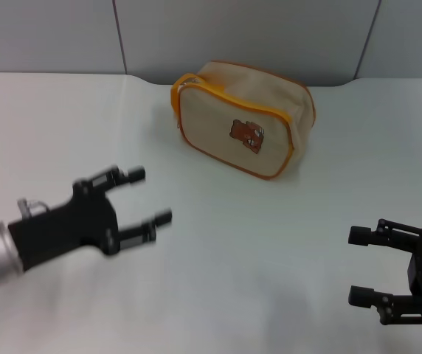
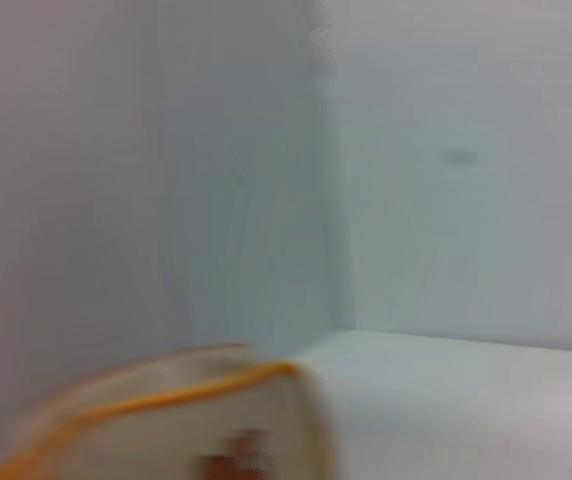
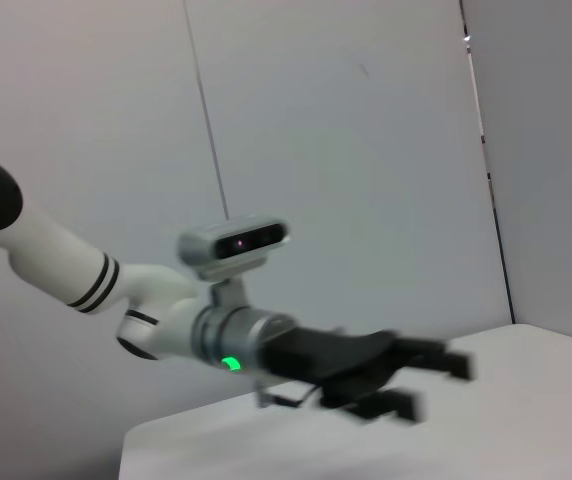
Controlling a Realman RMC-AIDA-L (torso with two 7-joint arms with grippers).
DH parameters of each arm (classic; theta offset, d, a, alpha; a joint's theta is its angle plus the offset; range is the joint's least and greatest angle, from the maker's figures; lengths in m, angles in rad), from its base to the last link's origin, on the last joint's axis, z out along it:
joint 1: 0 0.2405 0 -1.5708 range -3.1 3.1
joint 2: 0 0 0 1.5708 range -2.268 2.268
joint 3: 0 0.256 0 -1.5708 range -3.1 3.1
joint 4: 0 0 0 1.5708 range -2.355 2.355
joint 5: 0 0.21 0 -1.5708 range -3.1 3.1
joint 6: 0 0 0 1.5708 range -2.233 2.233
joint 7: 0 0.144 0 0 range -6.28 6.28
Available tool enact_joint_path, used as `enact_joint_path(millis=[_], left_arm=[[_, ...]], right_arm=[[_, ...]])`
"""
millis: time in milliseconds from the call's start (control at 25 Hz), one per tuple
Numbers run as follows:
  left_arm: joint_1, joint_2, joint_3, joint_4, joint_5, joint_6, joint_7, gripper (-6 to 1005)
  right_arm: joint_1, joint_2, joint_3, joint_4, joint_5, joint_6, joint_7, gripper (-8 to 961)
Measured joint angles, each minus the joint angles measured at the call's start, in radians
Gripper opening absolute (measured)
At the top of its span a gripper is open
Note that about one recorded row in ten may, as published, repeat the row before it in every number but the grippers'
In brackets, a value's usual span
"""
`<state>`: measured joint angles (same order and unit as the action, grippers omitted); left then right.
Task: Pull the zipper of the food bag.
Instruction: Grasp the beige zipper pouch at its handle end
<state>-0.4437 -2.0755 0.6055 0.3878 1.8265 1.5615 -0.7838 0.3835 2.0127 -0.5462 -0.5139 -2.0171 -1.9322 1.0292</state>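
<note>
- You've got a plain white worktop [image 1: 226, 243], with grey wall panels [image 1: 240, 33] behind its far edge.
- The food bag [image 1: 244, 118] sits near the far edge, about mid-width, bear patch [image 1: 246, 134] facing you.
- The zipper [image 1: 226, 92] runs along the bag's orange top edge; its pull tab is too small to make out.
- Left gripper [image 1: 143, 204] hovers near the left edge, fingers spread, holding nothing, apart from the bag.
- Right gripper [image 1: 364, 265] sits at the near right corner, fingers spread, holding nothing.
</note>
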Motion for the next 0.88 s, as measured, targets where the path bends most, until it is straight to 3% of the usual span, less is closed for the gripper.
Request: enact_joint_path(millis=[200,520,880], left_arm=[[-0.108,-0.004,0.001,-0.094,-0.145,-0.253,0.039,774],[-0.355,-0.006,-0.002,-0.256,-0.234,-0.630,0.165,761],[-0.458,-0.006,0.005,-0.310,-0.313,-0.797,0.299,747]], right_arm=[[-0.001,0.002,0.000,0.000,0.000,0.000,0.000,834],[-0.002,0.008,0.000,0.000,0.000,0.000,0.000,833],[-0.008,0.012,0.000,0.000,-0.001,-0.001,-0.009,833]])
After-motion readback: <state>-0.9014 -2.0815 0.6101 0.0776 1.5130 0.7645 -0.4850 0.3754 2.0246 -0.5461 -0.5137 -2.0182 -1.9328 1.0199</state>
